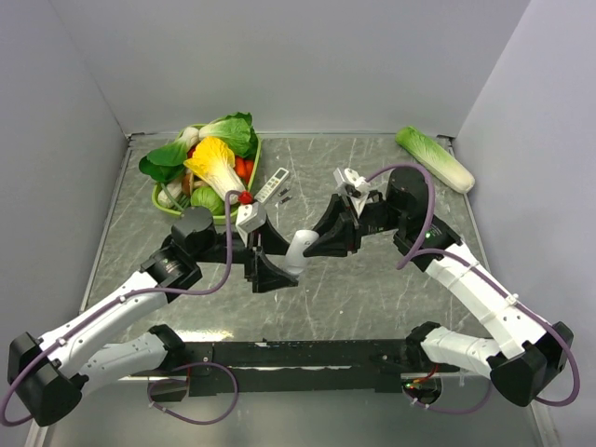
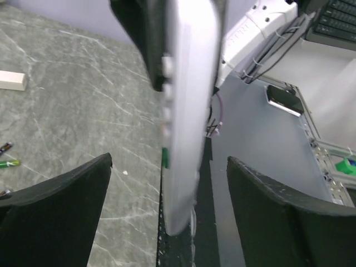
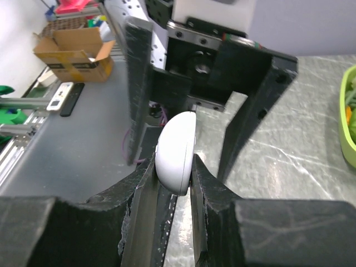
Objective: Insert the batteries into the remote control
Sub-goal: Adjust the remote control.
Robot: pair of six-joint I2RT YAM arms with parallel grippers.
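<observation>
Your tabletop is grey, marble-look w/ pale veins. Far left: green basket of veg. Just right of it lies a white remote w/ grey buttons, w/ tiny batteries loose beside it, near each other. Far right corner: long pale-green cabbage, lying diagonal.
</observation>
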